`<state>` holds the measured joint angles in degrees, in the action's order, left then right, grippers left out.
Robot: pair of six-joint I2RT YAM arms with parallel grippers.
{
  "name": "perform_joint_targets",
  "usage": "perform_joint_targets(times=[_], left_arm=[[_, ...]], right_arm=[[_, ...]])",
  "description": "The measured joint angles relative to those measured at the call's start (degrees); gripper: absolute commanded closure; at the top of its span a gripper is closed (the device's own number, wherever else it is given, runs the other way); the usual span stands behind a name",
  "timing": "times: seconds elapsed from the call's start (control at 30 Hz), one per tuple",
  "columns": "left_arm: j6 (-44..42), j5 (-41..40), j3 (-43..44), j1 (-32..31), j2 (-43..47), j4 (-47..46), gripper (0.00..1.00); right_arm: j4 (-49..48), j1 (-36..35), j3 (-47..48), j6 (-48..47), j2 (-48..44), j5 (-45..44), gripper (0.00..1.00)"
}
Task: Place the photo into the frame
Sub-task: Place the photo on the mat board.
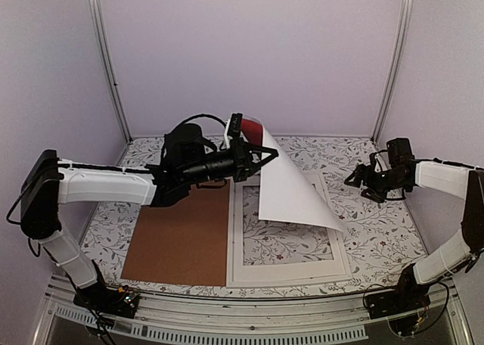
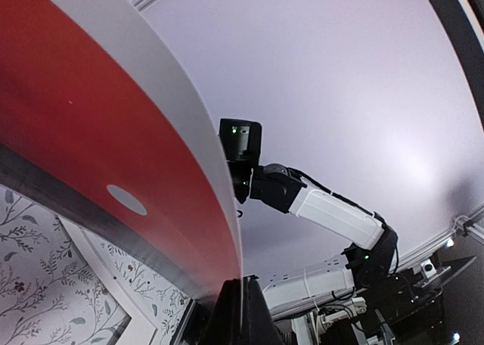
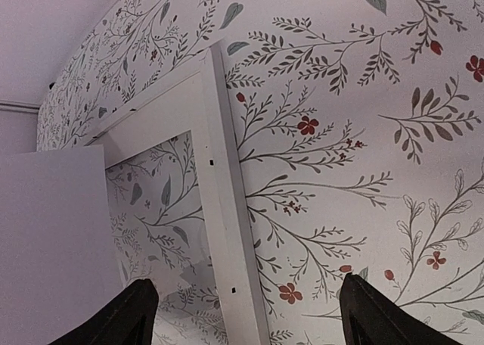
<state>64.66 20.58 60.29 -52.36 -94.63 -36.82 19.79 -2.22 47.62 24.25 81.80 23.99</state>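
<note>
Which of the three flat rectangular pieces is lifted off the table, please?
The photo, pinched by the left gripper and hanging with its white back showing; the brown board and the white frame both lie flat.

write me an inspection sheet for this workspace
surface: floral table, flat.
job's things: photo held up, curled over the frame, white back toward the top camera; frame lies flat, cloth showing through its opening.
clutter: brown board flat beside the frame's left edge.
grippers: left gripper shut on the photo's edge; right gripper open, empty, near the frame's right side.
cables: black loop at the left wrist; wires at the right base.
surroundings: lilac walls, metal posts.
</note>
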Motion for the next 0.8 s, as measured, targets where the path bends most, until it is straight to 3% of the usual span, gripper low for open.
perform_joint_targets(times=[0.33, 0.8], left_arm=[[-6.21, 2.16, 9.68, -1.68, -4.7, 6.73, 1.0], [-15.1, 8.15, 31.56, -2.21, -16.0, 18.16, 1.0]], right_arm=[[0.96, 5.07, 0.59, -1.11, -1.9, 0.04, 0.13], [2.95, 7.69, 2.69, -2.45, -1.95, 0.04, 0.13]])
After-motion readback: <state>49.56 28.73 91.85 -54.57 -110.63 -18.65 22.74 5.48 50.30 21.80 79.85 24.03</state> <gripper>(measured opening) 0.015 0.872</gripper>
